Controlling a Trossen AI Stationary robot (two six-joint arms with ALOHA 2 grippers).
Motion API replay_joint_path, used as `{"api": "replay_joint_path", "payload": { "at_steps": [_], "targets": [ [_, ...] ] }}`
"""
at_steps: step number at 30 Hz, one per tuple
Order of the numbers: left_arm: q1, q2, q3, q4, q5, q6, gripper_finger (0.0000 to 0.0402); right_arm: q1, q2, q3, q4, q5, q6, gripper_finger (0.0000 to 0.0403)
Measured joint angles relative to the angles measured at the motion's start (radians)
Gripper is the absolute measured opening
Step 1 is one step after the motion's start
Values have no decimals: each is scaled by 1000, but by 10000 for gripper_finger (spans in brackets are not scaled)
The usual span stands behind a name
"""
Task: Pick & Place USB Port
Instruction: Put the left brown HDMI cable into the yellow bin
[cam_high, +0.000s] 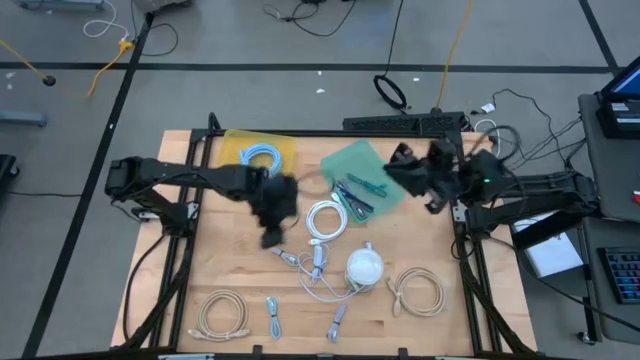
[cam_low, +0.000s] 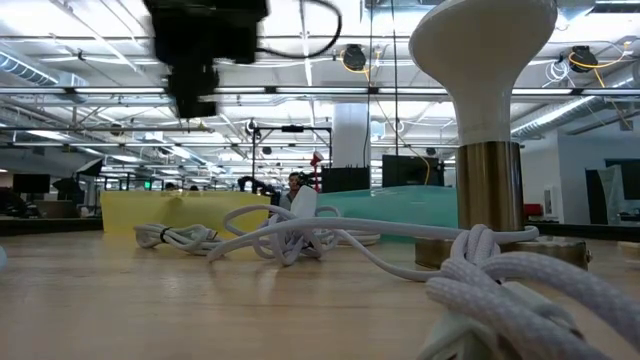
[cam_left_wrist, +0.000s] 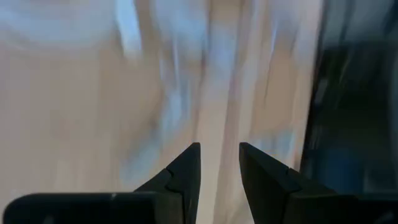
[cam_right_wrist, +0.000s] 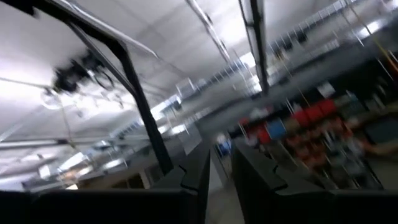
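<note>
While the right gripper (cam_high: 408, 170) moves, empty and slightly parted, the left gripper (cam_high: 271, 236) hovers over cables (cam_high: 325, 222), fingers parted, empty.

Robotics lab or workshop in a big open hall: light wooden table (cam_high: 230, 275) on a black metal frame (cam_high: 470, 270), grey concrete floor (cam_high: 250, 40) strewn with loose cables, exposed ceiling trusses with strip lights (cam_low: 90, 100), monitors behind.

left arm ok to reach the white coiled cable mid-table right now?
Probably yes. The left gripper hangs over bare wood just beside the white coiled cable, fingers apart and empty, nothing between them.
</note>
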Motion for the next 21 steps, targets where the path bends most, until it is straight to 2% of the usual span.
{"api": "replay_joint_path", "payload": {
  "at_steps": [2, 4, 6, 8, 10, 15, 18, 21],
  "targets": [
    [-62, 0, 0, -199, -68, 70, 113, 0, 1, 0, -81, 1, 14, 61],
    [-138, 0, -2, -329, -189, 98, 113, -1, 0, 0, -150, 4, 24, 61],
    [-219, -16, -5, -363, -287, 94, 113, -4, 0, 0, -200, 4, 24, 61],
    [-299, -52, -17, -327, -340, 47, 113, -5, 0, 0, -229, 5, 24, 61],
    [-377, -88, -43, -259, -357, -39, 113, -7, 0, 0, -241, 6, 22, 61],
    [-563, -121, -122, -79, -412, -368, 113, -14, -1, 0, -274, 4, 44, 61],
    [-676, -118, -143, -48, -498, -586, 113, -20, -1, 0, -285, -17, 68, 61],
    [-765, -116, -146, -48, -602, -797, 113, -34, -1, 0, -299, -83, 100, 61]
  ]
}}
